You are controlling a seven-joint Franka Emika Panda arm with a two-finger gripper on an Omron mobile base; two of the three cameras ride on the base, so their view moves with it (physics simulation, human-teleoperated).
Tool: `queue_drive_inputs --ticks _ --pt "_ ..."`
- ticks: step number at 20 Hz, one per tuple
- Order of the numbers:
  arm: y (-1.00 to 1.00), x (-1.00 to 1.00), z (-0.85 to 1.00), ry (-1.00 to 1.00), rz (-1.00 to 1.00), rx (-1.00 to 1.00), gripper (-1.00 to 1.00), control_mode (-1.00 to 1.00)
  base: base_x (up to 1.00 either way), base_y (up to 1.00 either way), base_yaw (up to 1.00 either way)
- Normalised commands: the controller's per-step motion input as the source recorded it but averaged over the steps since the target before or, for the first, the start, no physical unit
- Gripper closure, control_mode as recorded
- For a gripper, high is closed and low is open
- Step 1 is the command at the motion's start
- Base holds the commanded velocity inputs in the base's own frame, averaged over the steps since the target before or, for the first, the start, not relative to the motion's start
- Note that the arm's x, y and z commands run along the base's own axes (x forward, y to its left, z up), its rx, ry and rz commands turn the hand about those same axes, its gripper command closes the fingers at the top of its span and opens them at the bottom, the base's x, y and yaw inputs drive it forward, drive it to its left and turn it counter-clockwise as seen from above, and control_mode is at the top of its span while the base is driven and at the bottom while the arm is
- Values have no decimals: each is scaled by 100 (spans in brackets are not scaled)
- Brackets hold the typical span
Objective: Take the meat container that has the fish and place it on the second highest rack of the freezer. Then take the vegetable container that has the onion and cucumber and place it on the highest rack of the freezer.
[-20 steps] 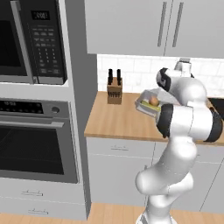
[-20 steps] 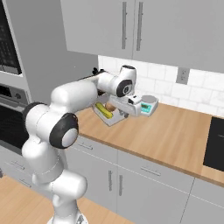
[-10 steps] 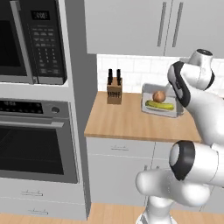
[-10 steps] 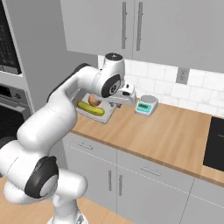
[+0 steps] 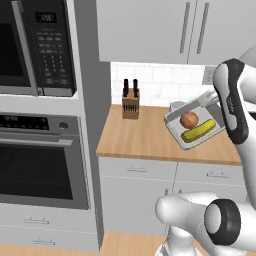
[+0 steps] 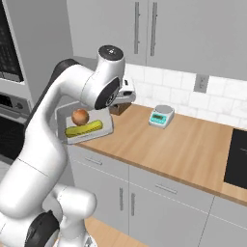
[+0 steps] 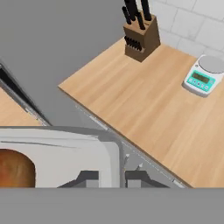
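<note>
I have the vegetable container (image 5: 196,127) off the tabletop (image 5: 145,140), its rim pinched in the closed hand (image 7: 111,178) and tilted, with the onion (image 5: 188,119) and cucumber (image 5: 198,131) loose inside. The tray looks stiff and light, but the round onion could roll, so I judge an edge grip needs a level carry. At right stands a kitchen scale (image 6: 161,116).
</note>
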Motion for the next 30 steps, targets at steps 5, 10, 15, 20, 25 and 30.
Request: queue_drive_inputs --ticks 5,10,15,20,25,30 --pt "8 -12 1 0 1 1 100 100 -2 9 1" --pt "0 0 0 0 0 0 100 100 -2 27 10" --pt "0 0 0 0 0 0 100 100 -64 39 46" --pt "0 0 0 0 0 0 100 100 29 63 30" --pt "0 0 0 0 0 0 100 100 58 99 18" --pt "0 0 0 0 0 0 100 100 7 100 9"
